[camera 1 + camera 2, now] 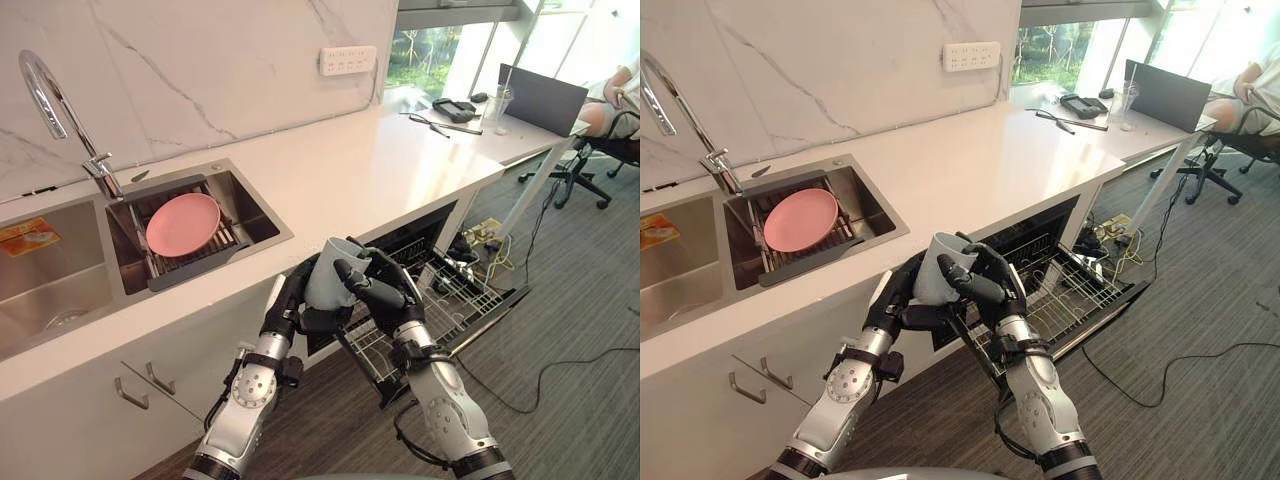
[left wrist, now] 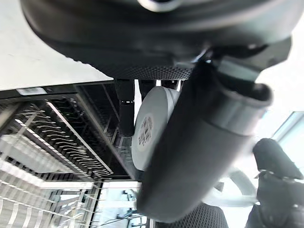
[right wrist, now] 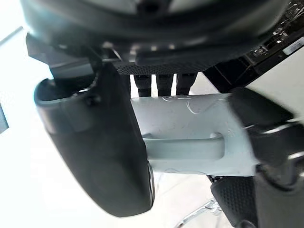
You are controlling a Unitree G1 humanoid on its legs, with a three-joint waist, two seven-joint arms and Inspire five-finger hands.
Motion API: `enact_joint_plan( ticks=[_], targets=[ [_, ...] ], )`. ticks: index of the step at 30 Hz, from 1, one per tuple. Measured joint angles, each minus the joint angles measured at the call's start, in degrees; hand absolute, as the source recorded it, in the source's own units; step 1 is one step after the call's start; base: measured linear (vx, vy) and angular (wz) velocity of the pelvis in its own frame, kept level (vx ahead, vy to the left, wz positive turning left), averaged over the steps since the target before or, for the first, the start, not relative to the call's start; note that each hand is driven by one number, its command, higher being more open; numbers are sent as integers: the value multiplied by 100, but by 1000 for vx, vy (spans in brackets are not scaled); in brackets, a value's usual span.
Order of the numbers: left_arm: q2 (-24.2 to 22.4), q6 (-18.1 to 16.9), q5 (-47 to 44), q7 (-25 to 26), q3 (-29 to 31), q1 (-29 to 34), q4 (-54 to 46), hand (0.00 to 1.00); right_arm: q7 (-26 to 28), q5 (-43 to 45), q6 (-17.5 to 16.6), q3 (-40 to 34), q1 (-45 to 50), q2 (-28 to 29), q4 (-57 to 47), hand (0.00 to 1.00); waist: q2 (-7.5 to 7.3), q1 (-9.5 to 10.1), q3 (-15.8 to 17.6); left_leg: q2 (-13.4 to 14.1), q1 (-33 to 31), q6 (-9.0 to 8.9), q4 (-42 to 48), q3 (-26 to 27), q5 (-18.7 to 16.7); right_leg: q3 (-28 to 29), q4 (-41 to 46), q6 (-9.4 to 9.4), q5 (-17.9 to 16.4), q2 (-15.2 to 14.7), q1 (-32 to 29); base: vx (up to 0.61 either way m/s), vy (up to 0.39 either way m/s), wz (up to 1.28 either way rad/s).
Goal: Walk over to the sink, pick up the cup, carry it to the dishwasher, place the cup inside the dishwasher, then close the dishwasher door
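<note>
See only part of the cup [image 1: 325, 272] between left hand [image 1: 287, 303] and right hand [image 1: 385, 292]; cannot identify dark items [image 1: 455, 108] on far countertop [image 1: 400, 165].

Left hand [image 1: 296, 302] curled; right hand [image 1: 384, 291] curled opposite.

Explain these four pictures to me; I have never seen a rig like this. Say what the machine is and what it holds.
This is a humanoid robot seen through its own cameras. The two wide pictures come from its head, looking down; the two close ones from its wrists. Its left hand and right hand both curl round a pale cup, held in the air in front of the white counter. Under the counter the dishwasher stands open, its rack pulled out. A pink plate lies in the sink.
</note>
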Motion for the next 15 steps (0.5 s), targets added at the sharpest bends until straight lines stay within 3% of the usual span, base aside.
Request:
enact_joint_plan(
  ticks=[15],
  targets=[
    [-456,-13,-91,-30,300,2,-505,90,-152,-253,-114,-639,147,437,-371,30,13,-27,9,3,92,-42,-18,170,-48,177,21,0,-6,9,-35,-9,-6,-6]
  ],
)
